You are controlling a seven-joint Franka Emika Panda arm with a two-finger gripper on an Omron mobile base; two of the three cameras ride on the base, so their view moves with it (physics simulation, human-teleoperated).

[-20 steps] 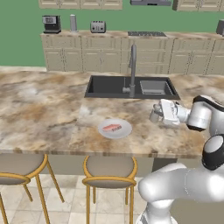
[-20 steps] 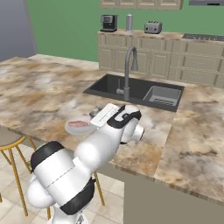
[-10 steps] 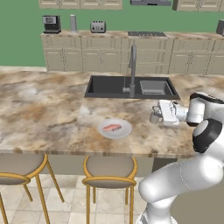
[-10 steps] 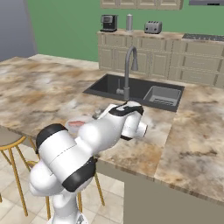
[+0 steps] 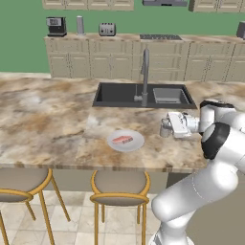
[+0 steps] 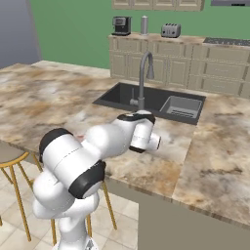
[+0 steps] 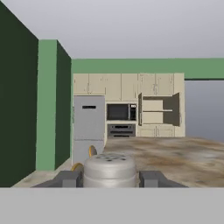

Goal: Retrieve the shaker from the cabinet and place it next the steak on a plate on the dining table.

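My gripper point(image 5: 168, 126) hovers just above the dining table point(image 5: 48, 124), right of the plate, and is shut on the small grey shaker point(image 5: 165, 128). In the hand view the shaker point(image 7: 110, 169) sits upright between the two dark fingertips point(image 7: 70, 178), its perforated cap facing the camera. The round pale plate point(image 5: 127, 141) lies near the table's front edge with the pinkish steak point(image 5: 123, 139) on it, a short way left of the shaker. Far across the room stands the cabinet point(image 7: 159, 109) with both doors swung open. The white arm point(image 6: 132, 134) hides the hand in the right base view.
A black sink point(image 5: 143, 94) with a tall faucet point(image 5: 145, 72) lies behind the plate. Two stools point(image 5: 119, 184) stand under the table's front edge. Drawer units with a toaster point(image 5: 106, 29) line the back wall.
The hand with the shaker has crept a little left toward the plate, and the arm's elbow has swung round. Plate and steak have not moved.
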